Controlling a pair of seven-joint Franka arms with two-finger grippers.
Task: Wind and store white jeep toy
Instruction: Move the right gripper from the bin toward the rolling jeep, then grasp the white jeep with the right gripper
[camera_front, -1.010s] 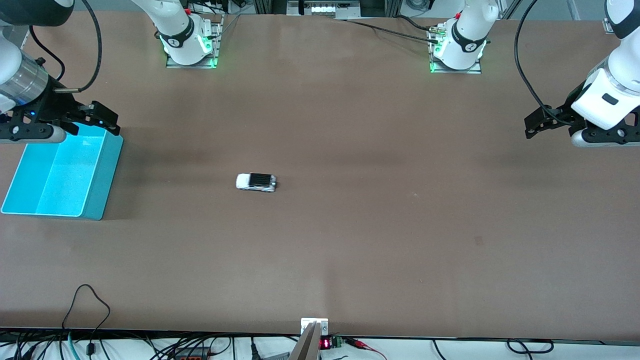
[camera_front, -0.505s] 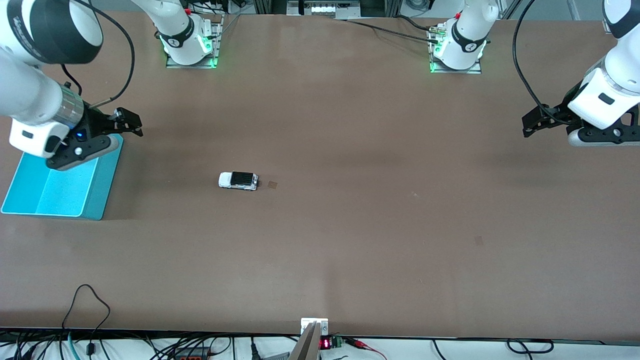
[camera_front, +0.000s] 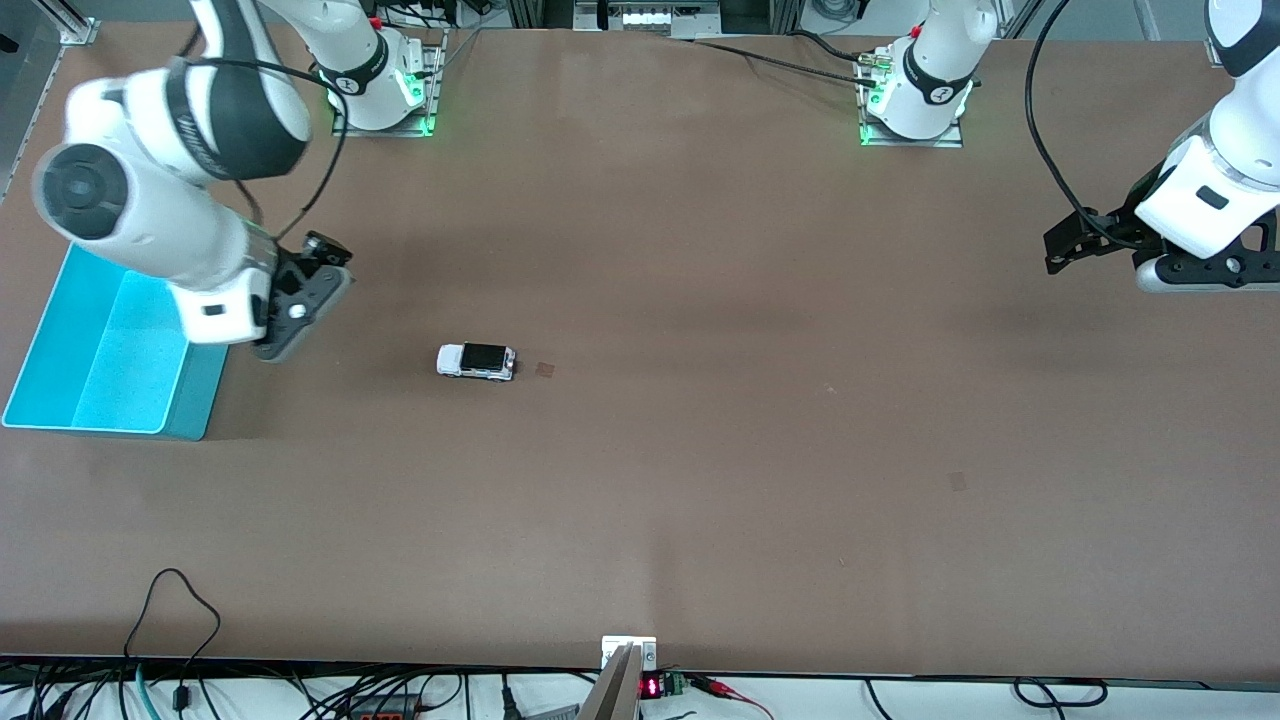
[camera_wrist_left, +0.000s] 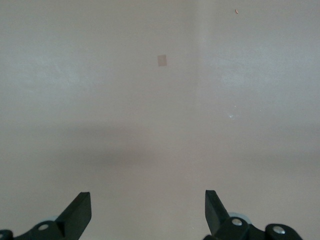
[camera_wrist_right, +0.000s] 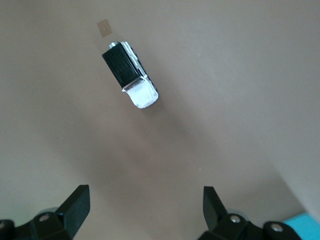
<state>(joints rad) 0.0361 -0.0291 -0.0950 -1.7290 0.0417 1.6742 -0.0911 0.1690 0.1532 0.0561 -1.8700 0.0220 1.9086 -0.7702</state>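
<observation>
The white jeep toy (camera_front: 476, 361), white with a black roof, stands on the brown table near its middle, a little toward the right arm's end. It also shows in the right wrist view (camera_wrist_right: 131, 75), ahead of the fingers and apart from them. My right gripper (camera_front: 318, 262) (camera_wrist_right: 145, 197) is open and empty over the table between the blue bin (camera_front: 200, 390) and the jeep. My left gripper (camera_front: 1062, 250) (camera_wrist_left: 147, 202) is open and empty and waits over the left arm's end of the table.
The blue bin stands at the right arm's end of the table, partly covered by the right arm; one corner of it shows in the right wrist view (camera_wrist_right: 311, 229). A small tape mark (camera_front: 544, 369) lies on the table beside the jeep.
The jeep rolled a short way toward the right arm's end, then stopped. The right arm swung from over the bin toward the jeep. The left arm barely moved.
</observation>
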